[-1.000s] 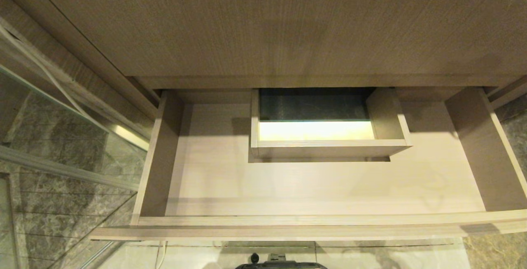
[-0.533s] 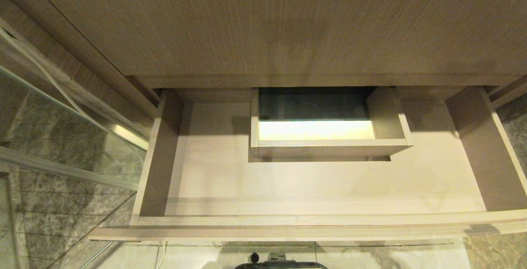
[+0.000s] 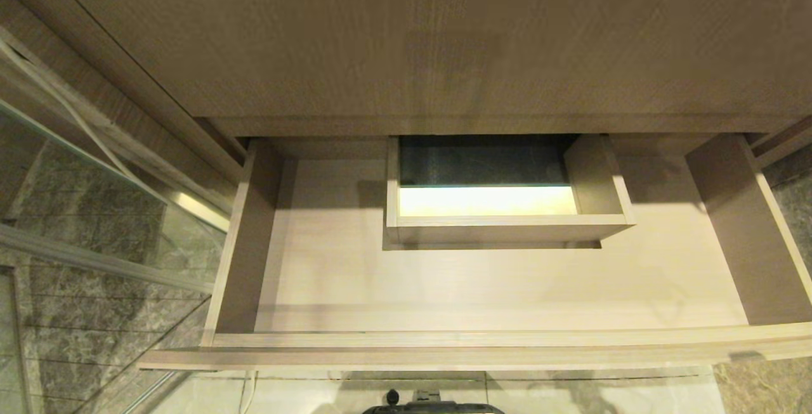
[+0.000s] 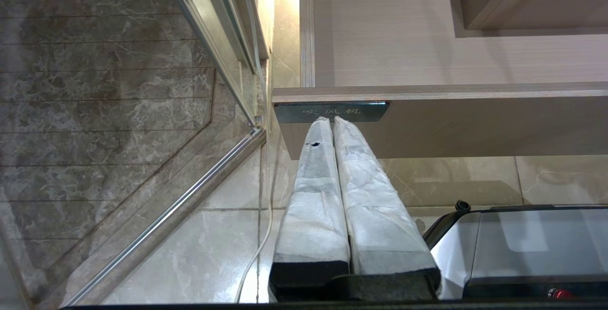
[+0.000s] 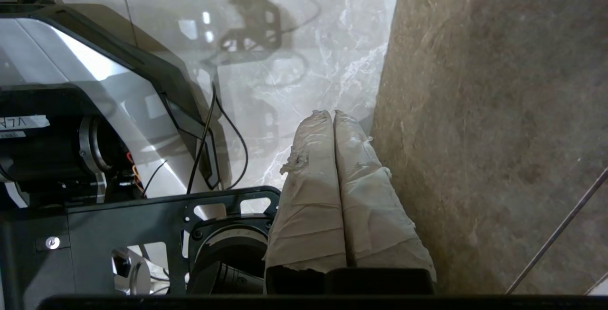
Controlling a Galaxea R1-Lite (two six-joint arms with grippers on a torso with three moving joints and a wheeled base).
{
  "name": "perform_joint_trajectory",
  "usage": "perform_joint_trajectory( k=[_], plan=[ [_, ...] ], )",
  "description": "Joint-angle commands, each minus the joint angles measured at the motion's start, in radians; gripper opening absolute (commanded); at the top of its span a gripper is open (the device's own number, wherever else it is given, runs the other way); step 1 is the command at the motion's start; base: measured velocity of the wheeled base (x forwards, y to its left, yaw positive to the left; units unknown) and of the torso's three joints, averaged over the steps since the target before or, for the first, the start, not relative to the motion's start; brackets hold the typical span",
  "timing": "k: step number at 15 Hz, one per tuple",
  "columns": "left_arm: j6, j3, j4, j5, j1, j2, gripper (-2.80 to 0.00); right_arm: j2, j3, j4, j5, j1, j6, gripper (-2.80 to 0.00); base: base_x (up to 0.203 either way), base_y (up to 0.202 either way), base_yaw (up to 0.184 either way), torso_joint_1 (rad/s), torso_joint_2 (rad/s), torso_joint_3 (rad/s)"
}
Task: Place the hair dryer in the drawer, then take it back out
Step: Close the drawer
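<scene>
Both tools (image 4: 331, 119) (image 5: 330, 113) pressed closed, below the pulled-out drawer (image 3: 482, 338).

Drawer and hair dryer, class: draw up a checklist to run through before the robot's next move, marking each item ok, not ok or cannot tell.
1. Drawer pulled open: ok.
2. Hair dryer in view anywhere: not ok; no view shows it.
3. Drawer floor beside the boxed cut-out open for the dryer: ok.
4. Right gripper open to grasp: not ok; fingers shut, holding nothing, over the floor tiles.
5. Left gripper open: not ok; shut, tips at the label on the drawer front.
6. Where the dryer lies: cannot tell.
</scene>
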Motion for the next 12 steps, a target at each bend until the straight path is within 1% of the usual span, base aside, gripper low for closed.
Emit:
perform_joint_trajectory(
  k=[1,12],
  plan=[
    [0.000,0.000,0.000,0.000,0.000,0.000,-2.80,0.006,-0.003,0.004,0.002,0.000,-0.002,-2.80,0.000,0.000,0.000,0.000,0.00,0.000],
    [0.000,0.000,0.000,0.000,0.000,0.000,-2.80,0.033,-0.001,0.014,0.000,0.003,0.002,-2.80,0.000,0.000,0.000,0.000,0.00,0.000]
  ],
)
